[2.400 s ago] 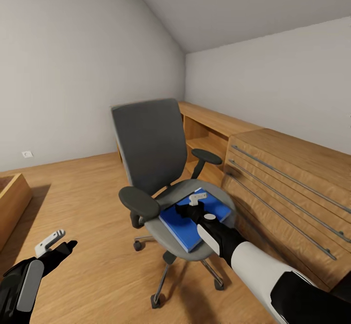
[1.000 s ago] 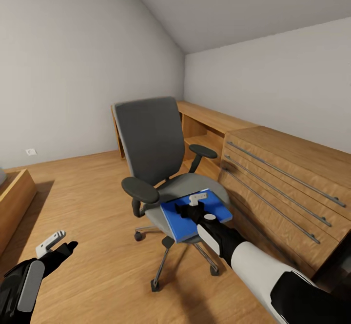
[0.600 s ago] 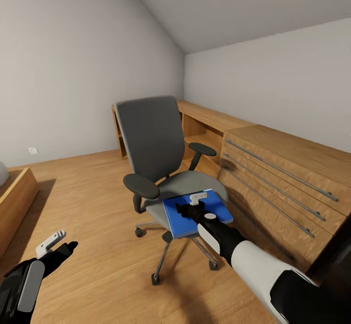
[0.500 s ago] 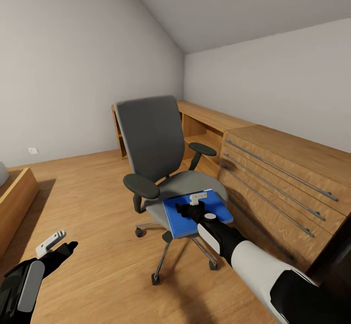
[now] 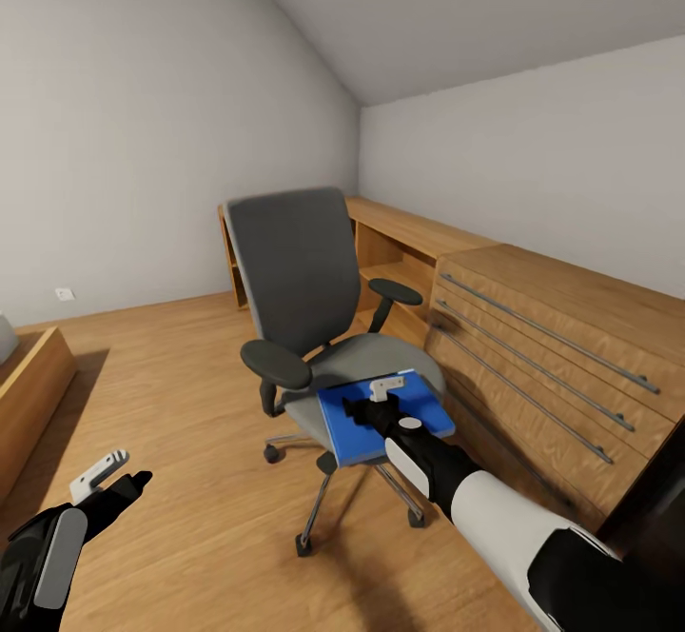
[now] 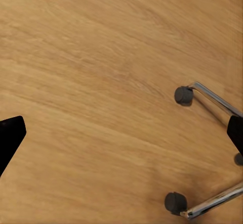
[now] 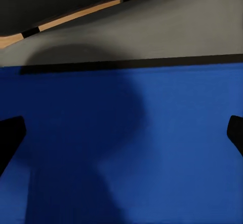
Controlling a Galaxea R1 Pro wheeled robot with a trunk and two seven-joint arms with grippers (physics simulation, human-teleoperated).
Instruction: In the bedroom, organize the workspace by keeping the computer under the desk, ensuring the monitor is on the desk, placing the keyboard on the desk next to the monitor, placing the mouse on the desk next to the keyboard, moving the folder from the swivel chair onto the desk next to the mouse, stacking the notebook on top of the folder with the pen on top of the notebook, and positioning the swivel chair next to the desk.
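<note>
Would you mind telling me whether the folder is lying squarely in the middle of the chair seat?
No, the folder juts out past the front edge of the swivel chair seat, under the right claw.

No readable text, label, brand or number appears on anything in these views.

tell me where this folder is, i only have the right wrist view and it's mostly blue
Observer: In the head view the folder is at the front of the swivel chair seat, its near edge past the seat's front.
Operator: anything to the right of the chair
Observer: A light wooden drawer unit with long bar handles stands close beside it.
Operator: where's the left arm
Observer: The left gripper hangs over the wooden floor to the chair's left, fingers apart and holding nothing.
</note>
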